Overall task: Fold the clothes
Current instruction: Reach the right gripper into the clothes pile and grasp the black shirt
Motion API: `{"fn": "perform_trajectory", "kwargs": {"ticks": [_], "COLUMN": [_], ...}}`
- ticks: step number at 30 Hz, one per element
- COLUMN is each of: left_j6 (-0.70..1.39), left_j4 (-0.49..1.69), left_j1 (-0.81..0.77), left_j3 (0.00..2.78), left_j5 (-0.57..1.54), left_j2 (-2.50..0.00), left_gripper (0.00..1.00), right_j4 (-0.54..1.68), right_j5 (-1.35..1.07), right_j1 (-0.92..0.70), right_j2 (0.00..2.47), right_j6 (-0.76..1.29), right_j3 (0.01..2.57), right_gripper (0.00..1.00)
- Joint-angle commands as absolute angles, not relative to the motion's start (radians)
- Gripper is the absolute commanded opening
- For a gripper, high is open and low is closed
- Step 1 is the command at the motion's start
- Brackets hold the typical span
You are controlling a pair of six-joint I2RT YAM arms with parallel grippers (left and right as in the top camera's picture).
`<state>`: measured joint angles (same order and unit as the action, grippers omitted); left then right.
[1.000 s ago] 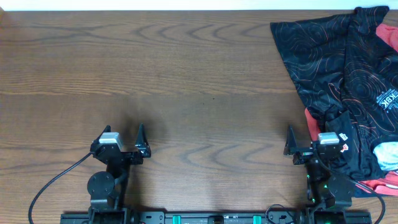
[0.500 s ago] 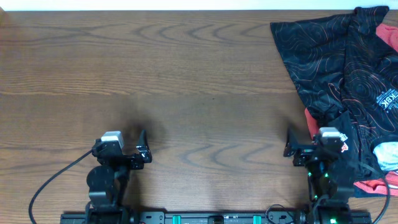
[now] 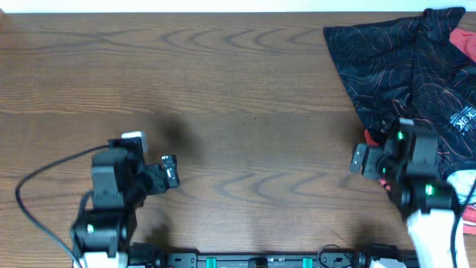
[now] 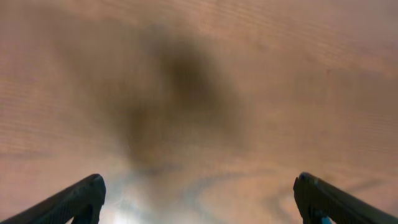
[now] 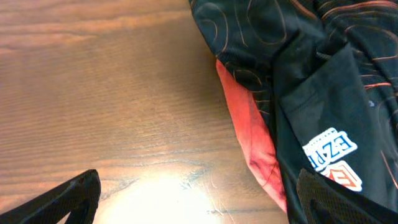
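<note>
Tilted at the wrist since a second ago: both arms, still over the near edge and larger in the overhead view. The left gripper (image 3: 168, 173) tilted over the near-left part of the brown wooden table (image 3: 238, 89). The right gripper (image 3: 361, 158) tilted too, and closer to the cloth at the right edge.

Left fingers spread wide, with only bare wood and a blurred shadow below; nothing held. Right fingers spread wide as well, empty, pointing down at bare wood just beside the cloth. Such a wide opening probably meant for taking a thick fold.

The black short-sleeved sports jersey of thin shiny fabric with fine orange contour lines (image 3: 401, 67) lying crumpled from the far-right corner down along the right edge. Not spread flat, not yet folded. Probably first to be pulled to the open middle of the table.

Under it, touching, a red garment (image 5: 249, 124) with its edge showing out from below the black hem. Near the near-right corner a pale piece of cloth (image 3: 467, 182), partly hidden by the right arm; kind impossible to tell. A likely risk: pinching red and black layers together at that edge. Left gripper well apart from the jersey.
</note>
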<state>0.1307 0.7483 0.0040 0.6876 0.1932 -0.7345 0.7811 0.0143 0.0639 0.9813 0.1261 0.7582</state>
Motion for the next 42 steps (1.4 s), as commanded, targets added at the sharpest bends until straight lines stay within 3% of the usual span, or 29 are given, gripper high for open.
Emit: {"fn": "perform_trajectory", "kwargs": {"ticks": [1, 4, 10, 20, 29, 32, 34, 35, 36, 39, 40, 42], "left_j6": [0.134, 0.135, 0.135, 0.135, 0.135, 0.135, 0.135, 0.135, 0.135, 0.135, 0.135, 0.135], "left_j4": [0.812, 0.823, 0.825, 0.826, 0.826, 0.826, 0.826, 0.826, 0.826, 0.826, 0.826, 0.826], "left_j1": [0.007, 0.007, 0.007, 0.007, 0.007, 0.007, 0.007, 0.007, 0.007, 0.007, 0.007, 0.007], "left_j3": [0.786, 0.798, 0.798, 0.798, 0.798, 0.798, 0.798, 0.798, 0.798, 0.798, 0.798, 0.798], "left_j5": [0.210, 0.210, 0.210, 0.210, 0.210, 0.210, 0.210, 0.210, 0.210, 0.210, 0.210, 0.210], "left_j2": [-0.834, -0.889, -0.959, -0.973, -0.973, -0.973, -0.973, -0.973, -0.973, -0.973, -0.973, -0.973], "left_gripper": [0.98, 0.98, 0.98, 0.98, 0.98, 0.98, 0.98, 0.98, 0.98, 0.98, 0.98, 0.98], "right_j4": [0.814, 0.828, 0.976, 0.924, 0.834, 0.790, 0.772, 0.769, 0.770, 0.770, 0.776, 0.804], "right_j5": [-0.005, 0.118, 0.487, 0.452, 0.408, 0.342, 0.293, 0.278, 0.266, 0.253, 0.249, 0.230], "right_j1": [0.072, 0.077, 0.156, 0.327, 0.368, 0.368, 0.368, 0.368, 0.368, 0.368, 0.368, 0.367], "right_j2": [1.079, 1.142, 1.239, 1.334, 1.430, 1.456, 1.468, 1.471, 1.473, 1.472, 1.470, 1.465], "right_j6": [0.141, 0.170, 0.520, 0.508, 0.484, 0.445, 0.429, 0.429, 0.429, 0.429, 0.429, 0.426], "right_j3": [0.840, 0.843, 0.841, 0.796, 0.755, 0.740, 0.731, 0.729, 0.729, 0.729, 0.731, 0.745], "right_gripper": [0.99, 0.99, 0.99, 0.99, 0.98, 0.86, 0.66, 0.61, 0.52, 0.06, 0.01, 0.01]}}
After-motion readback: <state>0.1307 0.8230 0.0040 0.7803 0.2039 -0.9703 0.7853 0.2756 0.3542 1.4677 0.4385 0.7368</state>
